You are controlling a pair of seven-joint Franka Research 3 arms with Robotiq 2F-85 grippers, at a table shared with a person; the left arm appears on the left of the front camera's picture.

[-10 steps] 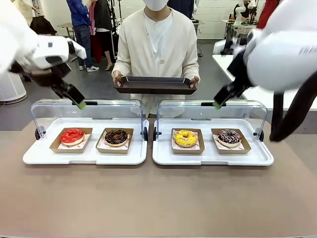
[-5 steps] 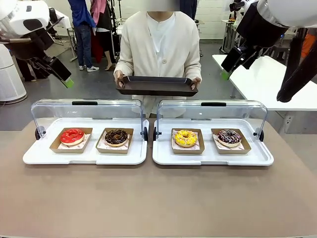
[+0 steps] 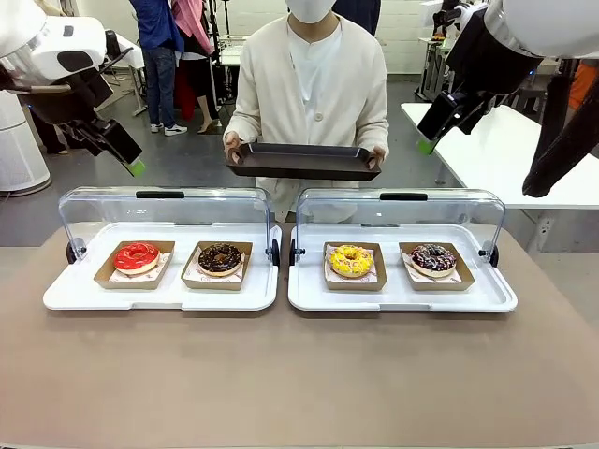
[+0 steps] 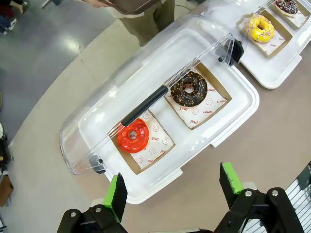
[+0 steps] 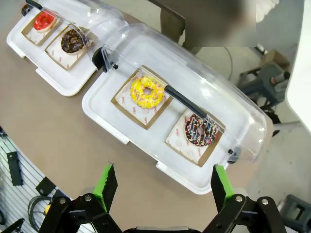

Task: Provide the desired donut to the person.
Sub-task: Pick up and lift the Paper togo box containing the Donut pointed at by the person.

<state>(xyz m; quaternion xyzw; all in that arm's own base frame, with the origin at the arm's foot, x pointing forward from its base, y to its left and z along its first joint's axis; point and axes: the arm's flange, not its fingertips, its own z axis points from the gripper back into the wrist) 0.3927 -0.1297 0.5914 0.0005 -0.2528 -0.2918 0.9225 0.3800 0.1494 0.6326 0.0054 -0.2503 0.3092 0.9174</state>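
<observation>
**4 donuts in cardboard sleeves, none yet singled out as the desired one.** A red-glazed ring donut (image 3: pixel 137 255) and a chocolate nut-topped donut (image 3: pixel 220 258) lie in the left white plastic tray (image 3: pixel 159 297). A yellow-iced donut (image 3: pixel 350 260) and a dark sprinkled donut (image 3: pixel 433 257) lie in the right white plastic tray (image 3: pixel 402 304). Both trays are set along the far edge of the brown counter (image 3: pixel 299 374), and each clear domed lid (image 3: pixel 94 210) is seen raised.

Compared with 1 second earlier, the left gripper (image 3: pixel 134 166) and right gripper (image 3: pixel 426 142) have been lifted from the black lid handles (image 3: pixel 159 195) and drawn outward. Both are spread wide and empty. The donuts are thus judged accessible.

A dark rectangular tray (image 3: pixel 304 161) is grasped at both ends by the person (image 3: pixel 314 84) beyond the far edge.
</observation>
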